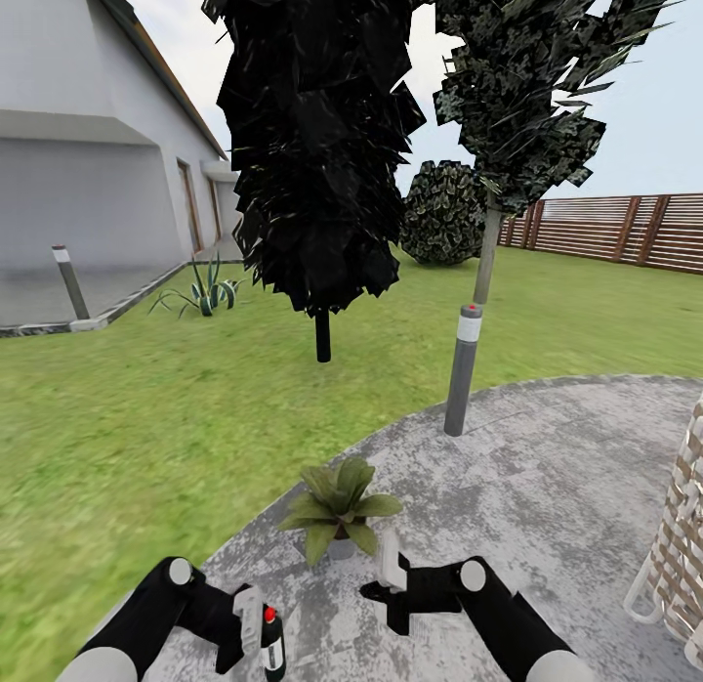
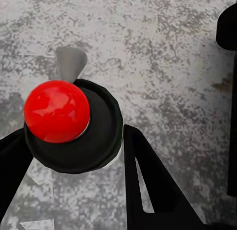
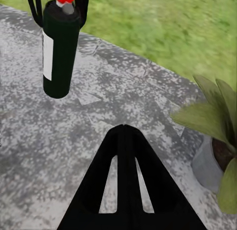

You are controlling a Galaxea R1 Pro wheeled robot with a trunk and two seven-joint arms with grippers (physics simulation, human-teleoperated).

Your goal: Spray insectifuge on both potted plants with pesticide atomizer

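The left gripper (image 1: 256,631) has its fingers clamped on the pesticide atomizer (image 1: 272,644), lifted off the paved patch (image 1: 547,487). The potted plant (image 1: 337,507) sits just ahead, and the right gripper (image 1: 389,571) looks pinched closed on nothing.

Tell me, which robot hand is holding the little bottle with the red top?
The left gripper. Its fingers sit on either side of the atomizer, while the right gripper holds nothing.

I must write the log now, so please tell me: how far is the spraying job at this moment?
Done: the pesticide atomizer is off the paving, shut between the left gripper fingers; the right wrist view shows it hanging above the grey patch. In hand: it hangs near one potted plant on the paved patch, with the right gripper beside that plant. Left: no spray is visible, so covering this plant and the second one remains.
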